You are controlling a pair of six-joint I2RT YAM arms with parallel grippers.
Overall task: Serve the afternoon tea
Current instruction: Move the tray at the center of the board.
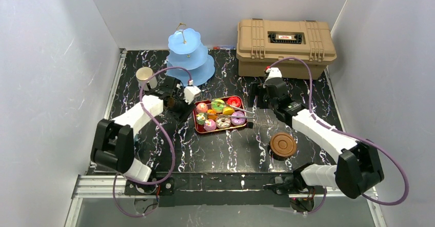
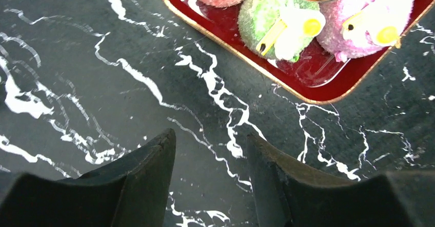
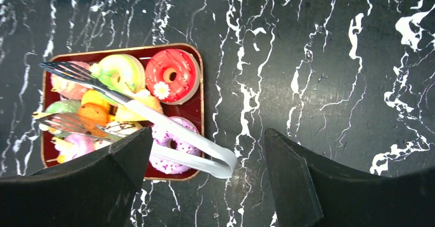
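The light blue three-tier stand (image 1: 190, 58) stands empty at the back. Small colourful toy donuts and cakes (image 1: 219, 113) fill the dark red tray (image 1: 197, 128). A silvery-beige cup (image 1: 145, 77) stands left of the stand. Brown round saucers (image 1: 283, 145) sit near the front right. The white-and-teal cup is out of view. My left gripper (image 1: 185, 110) is open and empty low over bare table (image 2: 210, 140), by the tray's left corner (image 2: 287, 86). My right gripper (image 1: 255, 104) is open (image 3: 208, 135) above the looped end of the metal tongs (image 3: 220, 165), not touching them.
The tongs (image 1: 240, 107) lie across the donuts (image 3: 172, 76) in the tray (image 3: 201, 88), their loop sticking out over its right edge. A tan plastic case (image 1: 284, 45) stands at the back right. White walls enclose the black marbled table (image 1: 220, 150) on three sides.
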